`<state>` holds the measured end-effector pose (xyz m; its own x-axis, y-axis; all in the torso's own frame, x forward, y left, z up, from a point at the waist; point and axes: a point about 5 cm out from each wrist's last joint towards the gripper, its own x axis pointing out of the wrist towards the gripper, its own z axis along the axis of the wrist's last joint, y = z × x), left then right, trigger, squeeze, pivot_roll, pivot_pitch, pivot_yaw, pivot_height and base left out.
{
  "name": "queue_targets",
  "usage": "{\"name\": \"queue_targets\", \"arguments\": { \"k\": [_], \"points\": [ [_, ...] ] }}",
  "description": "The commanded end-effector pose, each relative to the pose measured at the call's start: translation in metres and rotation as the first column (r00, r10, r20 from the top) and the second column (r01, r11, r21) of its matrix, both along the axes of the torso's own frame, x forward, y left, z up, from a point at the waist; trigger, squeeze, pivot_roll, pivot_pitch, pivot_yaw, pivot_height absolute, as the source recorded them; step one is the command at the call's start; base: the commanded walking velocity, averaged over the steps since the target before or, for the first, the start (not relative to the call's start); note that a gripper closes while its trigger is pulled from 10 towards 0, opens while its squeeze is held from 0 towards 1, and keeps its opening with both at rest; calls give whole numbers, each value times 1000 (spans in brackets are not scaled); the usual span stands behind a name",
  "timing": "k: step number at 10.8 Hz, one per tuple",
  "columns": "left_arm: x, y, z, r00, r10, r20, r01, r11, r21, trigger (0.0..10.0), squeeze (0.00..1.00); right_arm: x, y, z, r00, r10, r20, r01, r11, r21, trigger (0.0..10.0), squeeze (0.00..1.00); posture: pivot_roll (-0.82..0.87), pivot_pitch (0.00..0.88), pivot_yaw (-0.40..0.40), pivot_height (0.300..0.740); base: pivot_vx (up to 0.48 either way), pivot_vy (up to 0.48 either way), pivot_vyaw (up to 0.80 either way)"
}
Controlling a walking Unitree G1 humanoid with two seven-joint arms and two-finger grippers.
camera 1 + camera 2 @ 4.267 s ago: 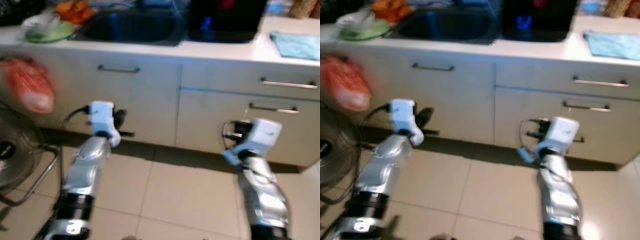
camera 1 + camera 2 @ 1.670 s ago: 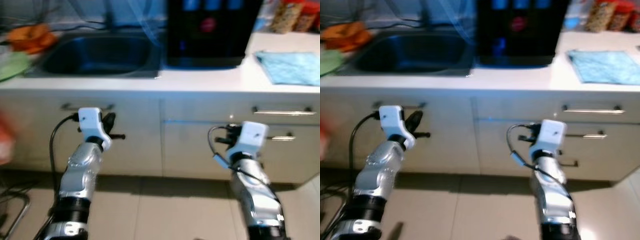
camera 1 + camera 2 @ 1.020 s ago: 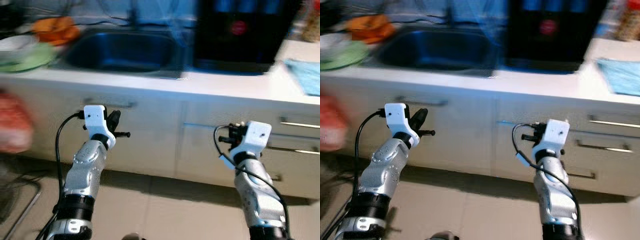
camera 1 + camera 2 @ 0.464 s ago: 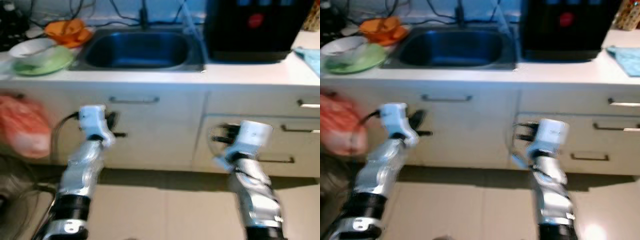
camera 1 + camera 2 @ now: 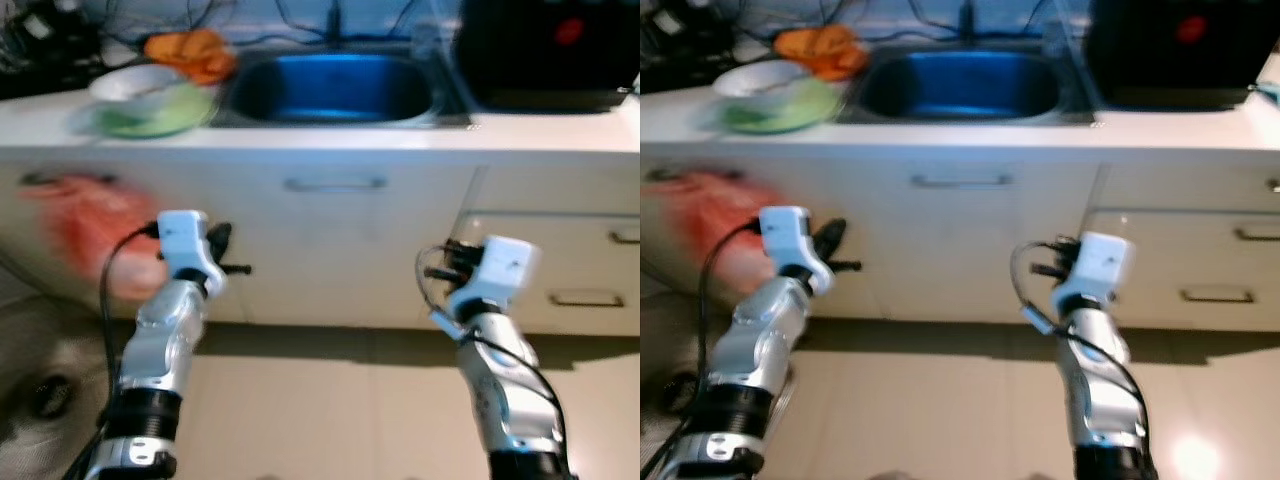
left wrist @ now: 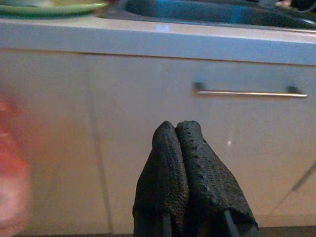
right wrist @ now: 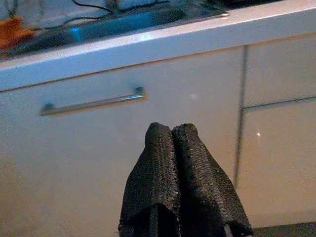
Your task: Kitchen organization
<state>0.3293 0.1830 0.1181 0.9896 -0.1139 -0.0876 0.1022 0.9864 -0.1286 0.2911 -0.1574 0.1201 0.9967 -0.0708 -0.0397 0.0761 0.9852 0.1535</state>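
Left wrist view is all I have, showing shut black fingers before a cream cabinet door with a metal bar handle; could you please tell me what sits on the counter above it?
Observer: A stainless steel sink is set in the counter right above that door.
Operator: Thank you. What lies to the sink's left?
Observer: A white bowl appears to rest on a light green plate.
Operator: And to its right?
Observer: A large black appliance stands there.
Operator: How is the other arm?
Observer: The right gripper is shut on nothing, facing the same door's metal bar handle.
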Motion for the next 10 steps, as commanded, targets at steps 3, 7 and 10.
{"name": "queue_targets", "arguments": {
  "k": [3, 7, 10],
  "points": [
    [0, -7, 3, 1000, -20, 18, 20, 1000, 0, 10000, 0, -1, -8, 0, 1000, -27, 5, 27, 1000, -4, 10000, 0, 24, 50, 61, 740, 0, 100, 0],
    [2, -9, 5, 999, -20, 28, 20, 1000, -7, 10000, 0, 0, -10, 2, 999, -30, 14, 30, 999, -21, 10000, 0, 24, 47, 60, 740, 0, 0, -200],
    [3, -9, 2, 1000, -6, 24, 6, 1000, -5, 10000, 0, 6, -11, 6, 999, -24, 26, 25, 999, -31, 10000, 0, 23, 31, 40, 740, 0, 0, 0]
  ]
}}
